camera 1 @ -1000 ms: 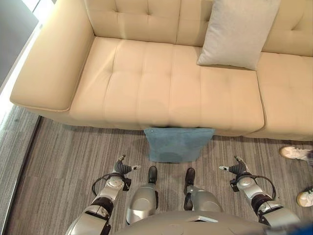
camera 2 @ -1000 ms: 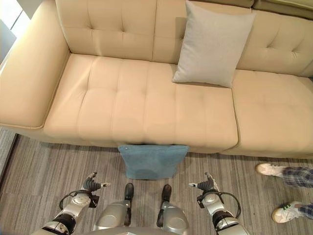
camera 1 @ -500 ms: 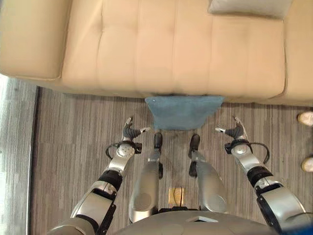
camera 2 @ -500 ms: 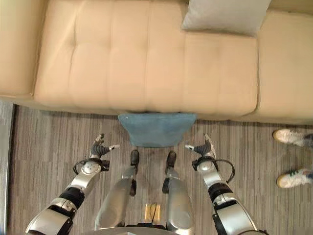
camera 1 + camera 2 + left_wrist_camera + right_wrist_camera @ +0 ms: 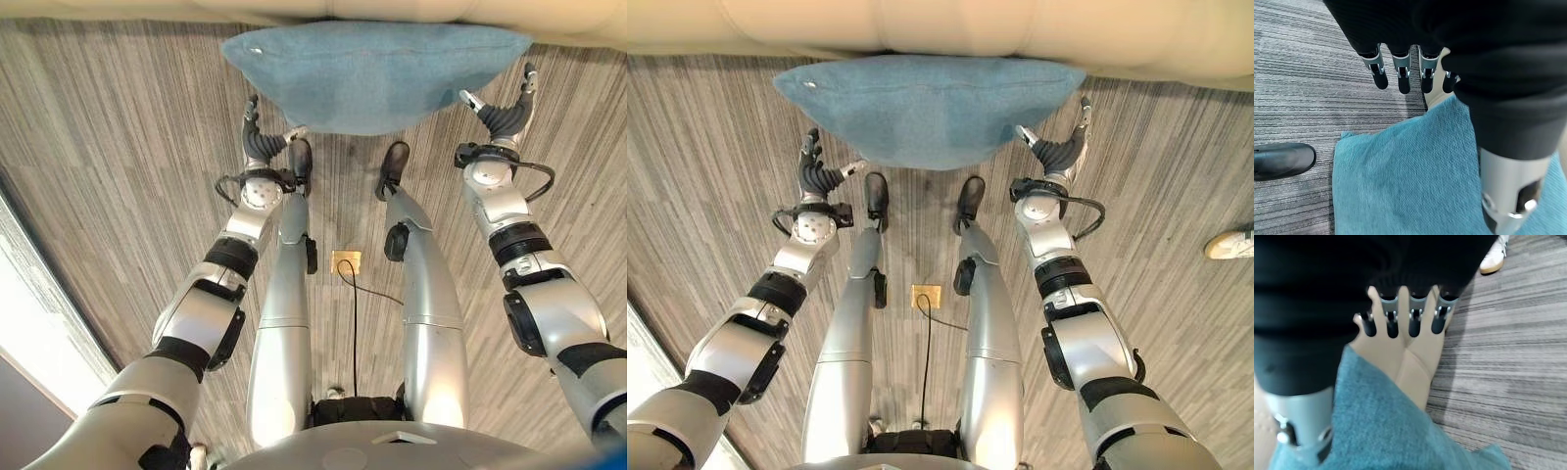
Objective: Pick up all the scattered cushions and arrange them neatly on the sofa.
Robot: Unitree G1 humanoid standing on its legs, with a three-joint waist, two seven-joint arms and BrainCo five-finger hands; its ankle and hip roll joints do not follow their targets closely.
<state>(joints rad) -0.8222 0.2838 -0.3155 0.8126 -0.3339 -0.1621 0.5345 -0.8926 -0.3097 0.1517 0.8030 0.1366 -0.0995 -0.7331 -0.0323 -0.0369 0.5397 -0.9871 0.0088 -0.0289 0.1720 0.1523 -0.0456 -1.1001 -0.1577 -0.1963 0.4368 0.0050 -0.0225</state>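
Note:
A blue cushion [image 5: 377, 78] lies on the carpet against the front of the beige sofa [image 5: 921, 24]. My left hand [image 5: 260, 147] is open just off the cushion's left lower edge, with its thumb towards the cloth. My right hand [image 5: 505, 113] is open at the cushion's right end, its thumb close to the edge. In the left wrist view the straight fingers [image 5: 1400, 78] hover just beyond the cushion's edge. From the right wrist, the fingers [image 5: 1400, 318] point at the sofa's base [image 5: 1415, 357] above the cushion [image 5: 1381, 431]. Neither hand holds anything.
Grey striped carpet [image 5: 118, 147] spreads to both sides of the cushion. A person's white shoe [image 5: 1229, 243] stands on the carpet to the right, and the shoe [image 5: 1496, 254] is also past my right hand's fingers. The sofa's front blocks the way ahead.
The camera has tilted down, so the sofa seat and the grey cushion have left the picture. Both hands have reached forward to either side of the blue cushion.

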